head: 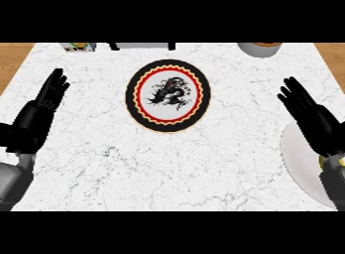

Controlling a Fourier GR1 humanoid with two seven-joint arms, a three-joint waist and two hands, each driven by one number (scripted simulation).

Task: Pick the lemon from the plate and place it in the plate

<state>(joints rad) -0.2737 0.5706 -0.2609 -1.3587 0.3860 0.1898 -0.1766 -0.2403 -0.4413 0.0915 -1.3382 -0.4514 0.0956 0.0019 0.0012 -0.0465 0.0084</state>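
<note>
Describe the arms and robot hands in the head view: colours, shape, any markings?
Both forearms are grey, blocky casings entering from the lower corners. The left robot hand and right robot hand are all black, with long slender fingers and a thumb. A small yellow detail by the right wrist is something on the white plate behind it. No cables or sleeves are visible.

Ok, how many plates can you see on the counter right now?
2. The patterned plate with a black rim sits at the counter's centre. The plain white plate lies at the right edge, partly hidden by the right hand.
</note>
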